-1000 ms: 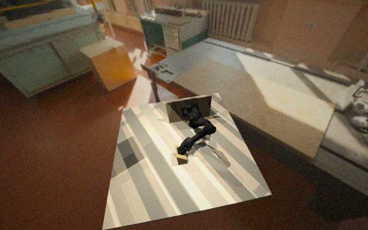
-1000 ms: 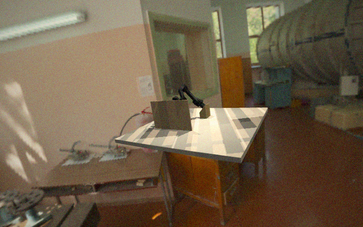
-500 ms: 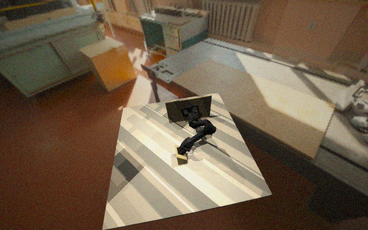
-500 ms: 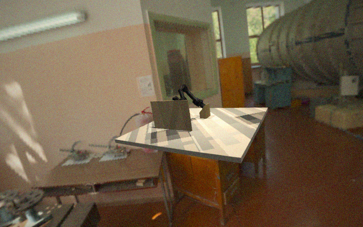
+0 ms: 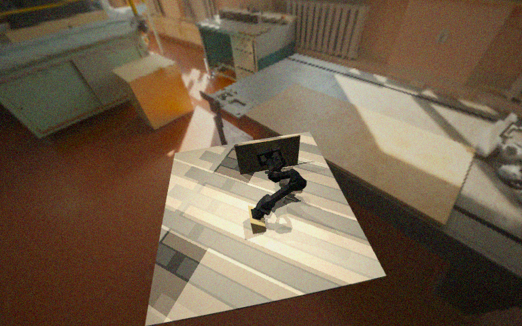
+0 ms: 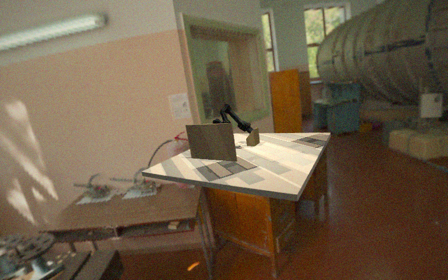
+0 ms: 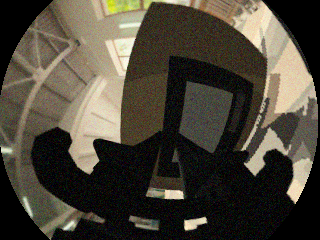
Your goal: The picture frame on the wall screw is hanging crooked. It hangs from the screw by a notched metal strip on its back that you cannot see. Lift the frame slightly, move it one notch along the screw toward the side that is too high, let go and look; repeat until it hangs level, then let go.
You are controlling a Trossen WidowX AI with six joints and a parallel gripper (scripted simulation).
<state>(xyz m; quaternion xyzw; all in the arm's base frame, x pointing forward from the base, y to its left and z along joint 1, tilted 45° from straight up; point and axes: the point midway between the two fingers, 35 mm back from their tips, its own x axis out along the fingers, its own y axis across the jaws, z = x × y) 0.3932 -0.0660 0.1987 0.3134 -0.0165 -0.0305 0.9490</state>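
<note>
The picture frame [image 5: 259,159] [image 7: 175,87] has a black border around a grey picture and stands against the brown upright wall panel [image 5: 246,157] [image 6: 211,142] [image 7: 142,95]. My gripper [image 5: 272,164] [image 7: 168,135] is in front of the panel, shut on the upper border of the frame. In the wrist view the dark fingers meet at that border and cover part of it. The frame's exact tilt is hard to judge, as the wrist view is strongly curved and the frame is small in the top view. In the exterior view the panel hides the frame and gripper. The screw and notched strip are hidden.
The arm's base sits on a wooden block [image 5: 258,228] [image 6: 252,140] on the striped table top [image 5: 246,269] [image 6: 280,178]. The panel stands near the table's far edge in the top view. The bent arm [image 5: 283,193] [image 6: 234,116] reaches from the block to the panel.
</note>
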